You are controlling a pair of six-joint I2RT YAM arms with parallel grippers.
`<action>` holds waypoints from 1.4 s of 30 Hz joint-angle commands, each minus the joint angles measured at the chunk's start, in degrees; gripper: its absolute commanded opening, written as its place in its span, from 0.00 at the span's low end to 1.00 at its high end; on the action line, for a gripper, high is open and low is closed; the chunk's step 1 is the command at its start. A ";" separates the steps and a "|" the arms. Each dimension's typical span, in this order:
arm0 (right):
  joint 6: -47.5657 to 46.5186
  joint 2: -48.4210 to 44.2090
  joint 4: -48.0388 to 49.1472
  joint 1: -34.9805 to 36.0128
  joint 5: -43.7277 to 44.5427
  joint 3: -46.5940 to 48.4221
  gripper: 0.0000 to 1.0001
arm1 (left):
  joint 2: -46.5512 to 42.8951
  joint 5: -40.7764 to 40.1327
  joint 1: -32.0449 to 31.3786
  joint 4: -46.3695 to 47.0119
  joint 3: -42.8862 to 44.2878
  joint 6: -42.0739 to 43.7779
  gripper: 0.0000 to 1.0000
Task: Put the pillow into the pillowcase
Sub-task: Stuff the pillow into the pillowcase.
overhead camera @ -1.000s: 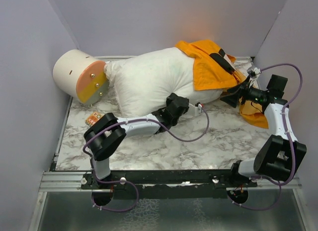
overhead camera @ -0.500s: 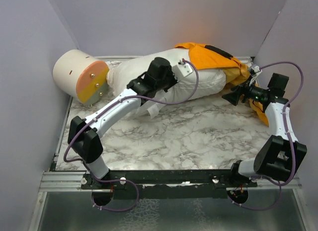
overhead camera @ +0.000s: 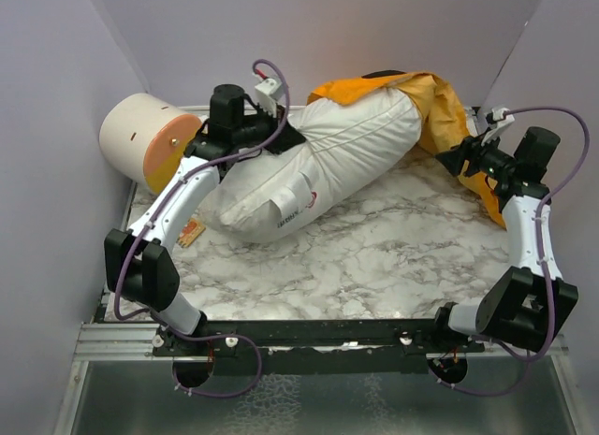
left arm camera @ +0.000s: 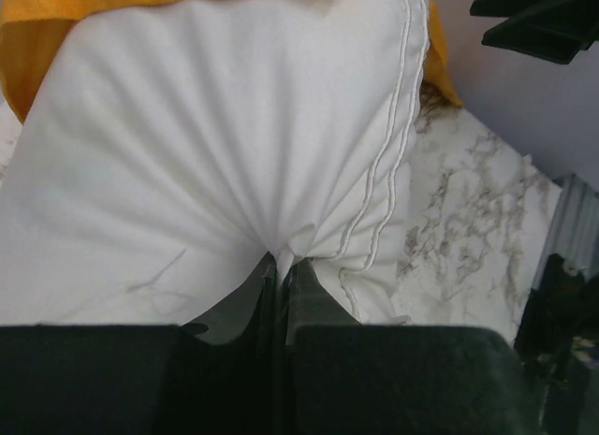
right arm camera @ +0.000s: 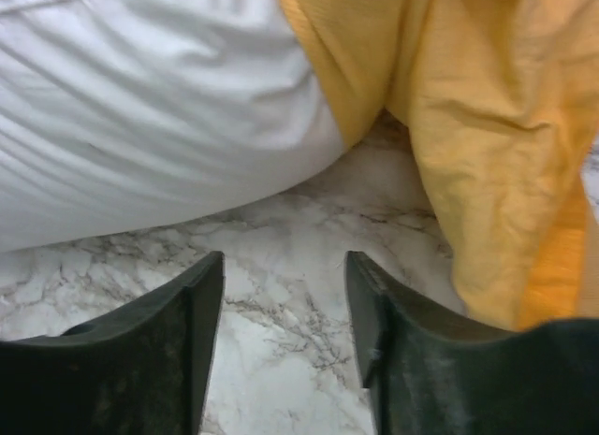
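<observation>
1. Seen from above, a plump white pillow (overhead camera: 318, 164) lies slantwise across a marble table (overhead camera: 374, 267). Its labelled end is toward the near left, and its other end points to the back right corner.
2. An orange-yellow pillowcase (overhead camera: 440, 103) is bunched in that back right corner. It covers only the far end of the pillow, so most of the pillow is bare.
3. The left gripper (overhead camera: 284, 140) sits at the pillow's back left edge. Its wrist camera shows the jaws pressed together on a pinch of white fabric, with creases fanning out from the grip. This hold midway along the side probably lets the arm push the pillow lengthwise toward the case.
4. The right gripper (overhead camera: 460, 159) is held well above the table with its fingers (right arm camera: 187, 313) spread apart, holding nothing. The pillowcase's hanging fold is just beside it on the right, and the pillow's covered end is ahead on the left. It looks placed to catch the case's edge and brace it.
5. A cream-and-orange cylinder (overhead camera: 140, 136) lies at the back left, beyond the left arm.
</observation>
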 commanded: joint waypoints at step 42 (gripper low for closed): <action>0.43 28.60 28.72 23.66 28.39 21.90 0.46 | 6.84 18.51 18.85 15.57 -8.10 -17.68 0.00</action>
